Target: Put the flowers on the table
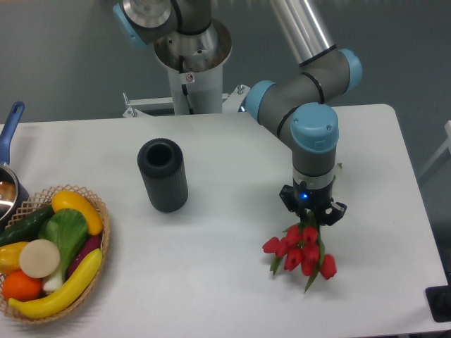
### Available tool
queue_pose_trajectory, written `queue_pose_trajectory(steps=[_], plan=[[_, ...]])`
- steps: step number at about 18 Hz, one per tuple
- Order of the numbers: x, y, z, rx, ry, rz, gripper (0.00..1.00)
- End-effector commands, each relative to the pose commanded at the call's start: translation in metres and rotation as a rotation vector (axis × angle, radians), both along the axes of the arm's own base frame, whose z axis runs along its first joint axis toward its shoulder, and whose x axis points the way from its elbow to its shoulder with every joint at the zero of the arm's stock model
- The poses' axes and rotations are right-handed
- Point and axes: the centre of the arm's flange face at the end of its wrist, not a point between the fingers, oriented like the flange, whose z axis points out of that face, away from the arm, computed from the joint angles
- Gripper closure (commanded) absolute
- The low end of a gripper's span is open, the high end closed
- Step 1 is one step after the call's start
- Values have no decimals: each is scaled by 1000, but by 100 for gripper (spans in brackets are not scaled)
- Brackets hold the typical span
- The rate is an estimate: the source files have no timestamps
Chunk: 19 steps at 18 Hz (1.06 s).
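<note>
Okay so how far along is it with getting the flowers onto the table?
Nearly there, it seems. The flowers are out of the black vase, which stands empty to the left, and the bunch is down low at the white table. The gripper sits right over the stems; whether it is gripping them cannot be told. What looks left: letting go, if it hasn't, and pulling the arm away.

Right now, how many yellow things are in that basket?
3: a yellow pepper at the top, a banana along the front, and a yellow piece at the left edge. More may be hidden underneath.

Silver arm (299, 28), blue caps, black pincer (311, 215) (blue light)
</note>
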Motion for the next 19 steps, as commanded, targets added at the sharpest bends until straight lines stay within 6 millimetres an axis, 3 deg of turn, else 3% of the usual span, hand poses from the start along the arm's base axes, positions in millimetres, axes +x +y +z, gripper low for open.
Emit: queue_pose_trajectory(steps=[4,8,14,19], plan=[[5,-6,26,16,37,4,0],[7,-35,48,27,58,31,0],[0,-49,52,23,56,21,0],[-11,-68,53,-53,21,-150,0]])
